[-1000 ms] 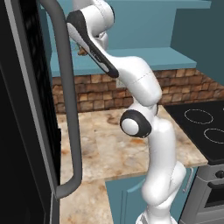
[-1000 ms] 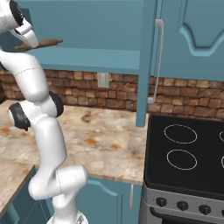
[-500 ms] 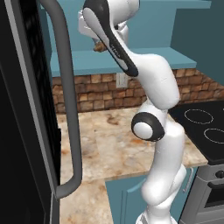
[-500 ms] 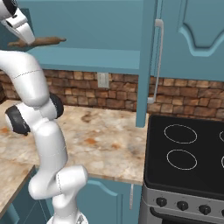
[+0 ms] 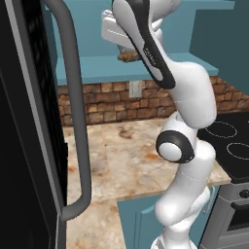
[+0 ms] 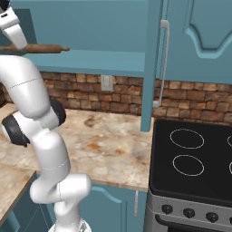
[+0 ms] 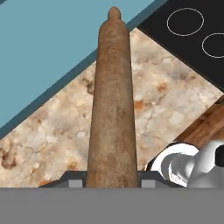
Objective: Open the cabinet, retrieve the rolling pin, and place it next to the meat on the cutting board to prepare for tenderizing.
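The tool is gripping the rolling pin around its middle, its jaws closed narrowly on the wood. The rolling pin is hanging level in the air, high above the marbled counter, just in front of the open cabinet and its teal shelf, with the black stovetop lying off to the right.
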You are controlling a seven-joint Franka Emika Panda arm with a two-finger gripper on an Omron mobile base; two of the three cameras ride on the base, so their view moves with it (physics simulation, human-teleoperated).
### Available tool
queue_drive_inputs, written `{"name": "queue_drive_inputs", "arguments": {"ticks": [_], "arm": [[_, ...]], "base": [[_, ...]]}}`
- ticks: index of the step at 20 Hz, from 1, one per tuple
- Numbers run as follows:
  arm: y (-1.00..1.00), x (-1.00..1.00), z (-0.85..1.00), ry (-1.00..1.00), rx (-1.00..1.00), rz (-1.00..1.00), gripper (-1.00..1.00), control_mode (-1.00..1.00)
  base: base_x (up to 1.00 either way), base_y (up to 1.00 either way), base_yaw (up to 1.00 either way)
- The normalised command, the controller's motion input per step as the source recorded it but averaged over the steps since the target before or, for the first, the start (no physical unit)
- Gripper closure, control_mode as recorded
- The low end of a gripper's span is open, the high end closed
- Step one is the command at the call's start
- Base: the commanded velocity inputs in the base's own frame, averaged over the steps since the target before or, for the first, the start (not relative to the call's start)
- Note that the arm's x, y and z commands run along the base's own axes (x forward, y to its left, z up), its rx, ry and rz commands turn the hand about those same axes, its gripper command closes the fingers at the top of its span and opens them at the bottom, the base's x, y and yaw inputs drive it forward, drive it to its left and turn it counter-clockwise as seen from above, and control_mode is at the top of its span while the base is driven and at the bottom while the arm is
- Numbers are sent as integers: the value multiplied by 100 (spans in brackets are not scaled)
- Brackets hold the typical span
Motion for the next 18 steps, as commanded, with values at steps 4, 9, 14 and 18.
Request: {"name": "queue_drive_inputs", "arguments": {"ticks": [4,9,14,18], "arm": [[-47,-99,-65,-31,29,0,100,-100],[-44,-100,-54,-28,28,0,100,-100],[-47,-100,-49,-25,27,1,100,-100],[-42,-74,-70,-29,25,6,100,-100]], "base": [[0,0,0],[0,0,0],[0,0,0],[0,0,0]]}}
